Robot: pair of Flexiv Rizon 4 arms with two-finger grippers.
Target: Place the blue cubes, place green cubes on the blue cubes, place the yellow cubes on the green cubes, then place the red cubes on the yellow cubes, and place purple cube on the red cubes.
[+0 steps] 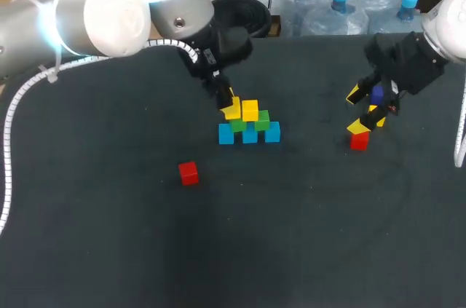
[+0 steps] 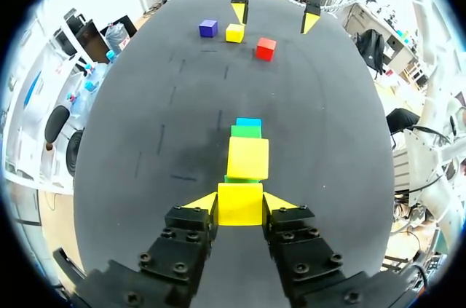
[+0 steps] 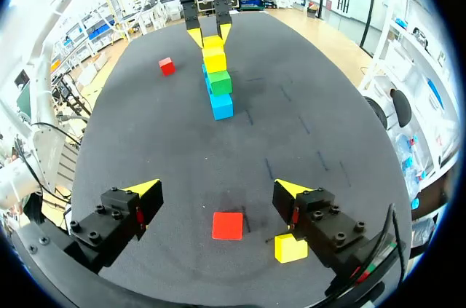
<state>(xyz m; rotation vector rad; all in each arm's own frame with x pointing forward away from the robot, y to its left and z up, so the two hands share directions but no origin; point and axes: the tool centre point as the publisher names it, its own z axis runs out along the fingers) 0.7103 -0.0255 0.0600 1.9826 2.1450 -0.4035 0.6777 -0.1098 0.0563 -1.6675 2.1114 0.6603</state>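
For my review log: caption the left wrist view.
Left gripper holds a yellow cube beside a second yellow cube atop green cubes and blue cubes.

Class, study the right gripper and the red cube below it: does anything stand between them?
Nothing visible does. The red cube lies on the table between the open right gripper's fingers, untouched. A loose yellow cube sits beside one finger, off the path.

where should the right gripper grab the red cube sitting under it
Probably straight down from above, fingers on its two opposite side faces: the red cube lies flat and roughly square between the right gripper's open fingers. The loose yellow cube beside one finger may get nudged.
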